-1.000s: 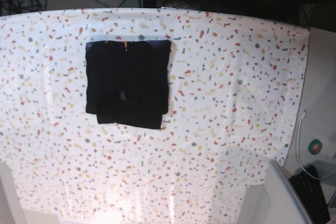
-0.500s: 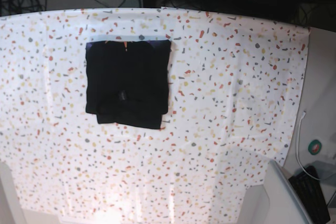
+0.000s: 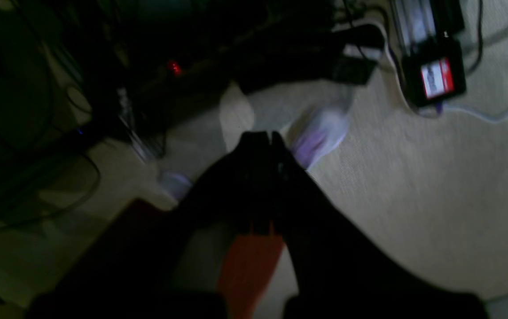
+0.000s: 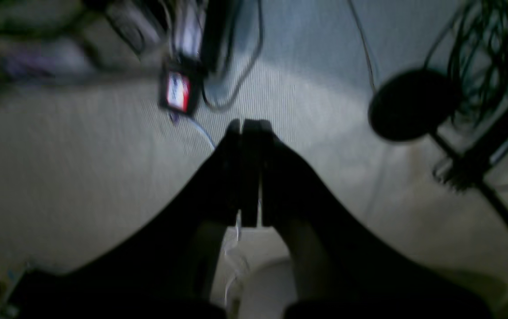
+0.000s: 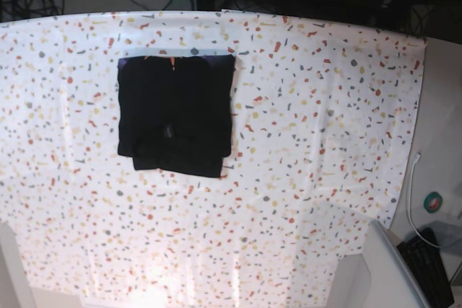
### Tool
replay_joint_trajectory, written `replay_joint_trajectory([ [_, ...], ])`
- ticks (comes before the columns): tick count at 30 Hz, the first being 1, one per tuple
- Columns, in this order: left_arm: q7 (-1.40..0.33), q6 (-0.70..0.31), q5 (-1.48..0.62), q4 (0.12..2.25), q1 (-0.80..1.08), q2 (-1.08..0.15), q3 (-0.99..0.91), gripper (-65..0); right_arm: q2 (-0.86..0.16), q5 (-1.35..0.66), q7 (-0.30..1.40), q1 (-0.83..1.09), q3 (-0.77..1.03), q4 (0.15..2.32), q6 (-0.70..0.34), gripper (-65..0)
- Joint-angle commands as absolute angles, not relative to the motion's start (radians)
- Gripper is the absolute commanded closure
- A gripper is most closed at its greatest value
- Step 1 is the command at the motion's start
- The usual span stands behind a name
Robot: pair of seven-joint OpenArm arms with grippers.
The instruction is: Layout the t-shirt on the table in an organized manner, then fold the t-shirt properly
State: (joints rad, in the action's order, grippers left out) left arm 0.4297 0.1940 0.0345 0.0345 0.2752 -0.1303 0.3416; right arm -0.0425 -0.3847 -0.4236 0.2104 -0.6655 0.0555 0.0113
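Note:
The black t-shirt [image 5: 175,115] lies folded into a compact rectangle on the speckled table [image 5: 325,128], left of centre and toward the far edge, with a small orange label at its neck. No arm shows in the base view. In the left wrist view my left gripper [image 3: 268,135] is shut with nothing between its fingers, hanging over the floor beyond the table. My right gripper [image 4: 248,124] in the right wrist view is likewise shut and empty above the carpet. The t-shirt and table are out of sight in both wrist views.
Cables and a dark box with a red-white label [image 3: 435,77] lie on the floor behind the table. A round black base [image 4: 407,104] stands on the carpet. A black keyboard [image 5: 433,268] and a white cable sit off the table's right edge.
The t-shirt has not moved. The bit of arm hardware seen at the top edge of the base view a second ago has left that view.

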Motion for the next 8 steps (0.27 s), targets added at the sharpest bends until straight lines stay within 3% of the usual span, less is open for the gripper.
replay_joint_trajectory([
  [1, 0.432, 0.199, 0.035, 0.021, 0.294, -0.136, 0.341, 0.0, -0.047, -0.384, -0.423, 0.226, -0.667, 0.051, 0.015, 0.0],
  [8, 0.432, 0.199, 0.03, 0.018, 0.289, -0.099, 0.334, 0.0, -0.044, -0.381, -0.423, 0.229, -0.671, 0.051, 0.015, 0.0],
])
